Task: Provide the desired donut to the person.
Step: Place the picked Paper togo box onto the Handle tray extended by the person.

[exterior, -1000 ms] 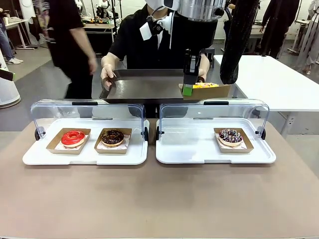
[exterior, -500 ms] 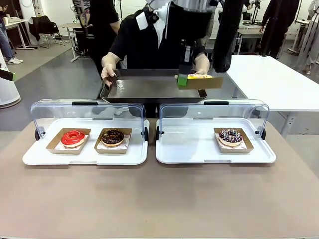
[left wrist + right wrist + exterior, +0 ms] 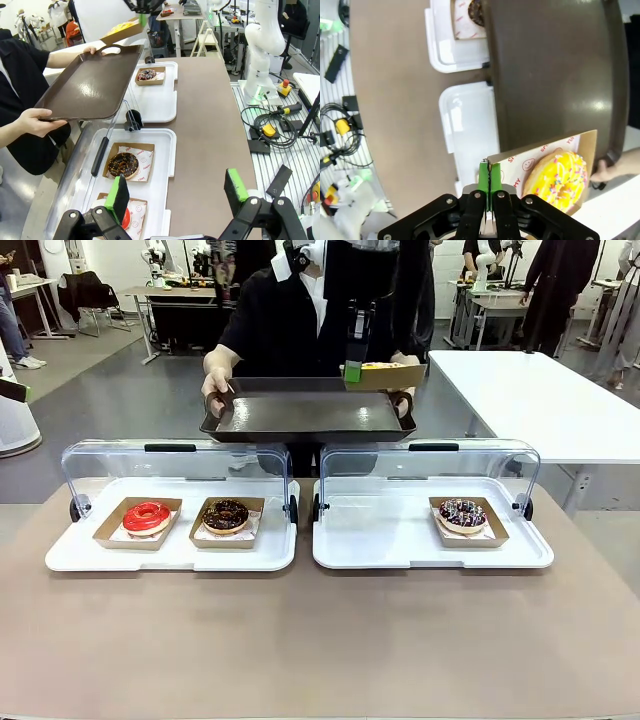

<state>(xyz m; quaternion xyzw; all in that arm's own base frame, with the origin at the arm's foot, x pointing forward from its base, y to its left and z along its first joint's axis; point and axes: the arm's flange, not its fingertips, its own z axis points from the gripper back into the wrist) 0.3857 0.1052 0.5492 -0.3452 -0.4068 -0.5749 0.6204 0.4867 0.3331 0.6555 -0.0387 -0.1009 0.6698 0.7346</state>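
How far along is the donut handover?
Done: the yellow donut, in its cardboard tray, is out of the case, pinched by the right hand. In hand: it hangs above the person's brown tray. Left: set it down, release. The left hand is open.

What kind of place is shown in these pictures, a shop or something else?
Probably a robotics lab staged as a donut counter, not a real shop. Donuts sit in white display trays with clear lids, yet cables lie loose beside the table, and plain work tables stand behind the person.
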